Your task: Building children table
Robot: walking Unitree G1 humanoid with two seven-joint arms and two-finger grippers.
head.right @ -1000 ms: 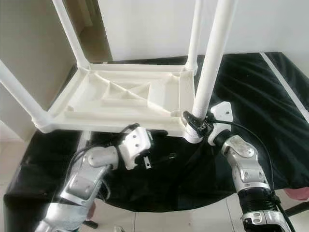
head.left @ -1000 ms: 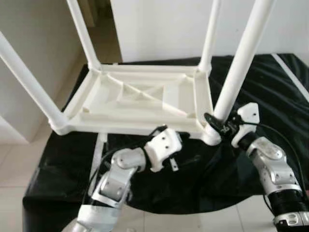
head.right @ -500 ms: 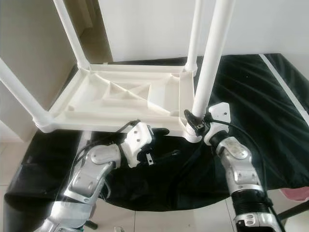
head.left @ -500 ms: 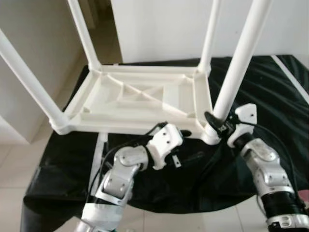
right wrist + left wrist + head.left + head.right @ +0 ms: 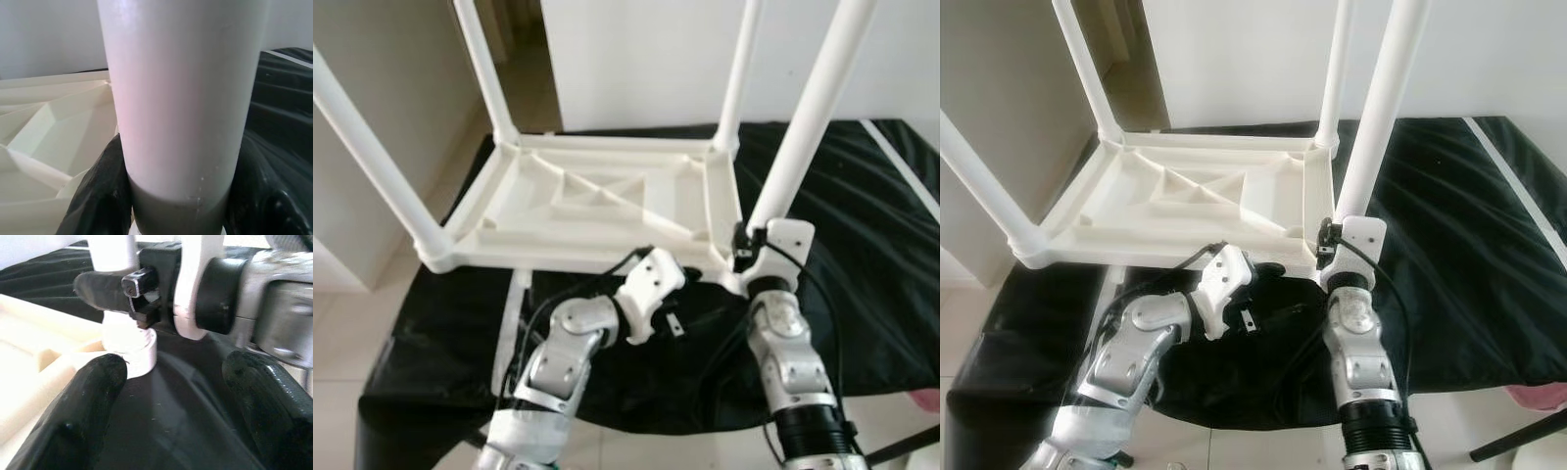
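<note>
A white plastic children's table (image 5: 597, 201) lies upside down on a black cloth (image 5: 862, 245), its legs pointing up. My right gripper (image 5: 744, 245) is shut on the near right leg (image 5: 803, 127) just above its socket. In the right wrist view the leg (image 5: 181, 98) stands between the black fingers (image 5: 100, 196). My left gripper (image 5: 700, 294) is open at the table's near edge, beside that same corner. Its wrist view has the two fingers (image 5: 83, 406) spread wide over the cloth, facing the leg socket (image 5: 129, 345).
The cloth-covered surface ends close in front of me, with tiled floor (image 5: 342, 333) to the left. A white wall (image 5: 646, 59) stands behind. A white strip (image 5: 514, 304) lies under the table's near left side. A pink object (image 5: 925, 401) sits at the far right.
My right forearm has swung from the right side round to straight in front of the leg, wrist turning about it while staying shut. The left gripper has barely shifted.
</note>
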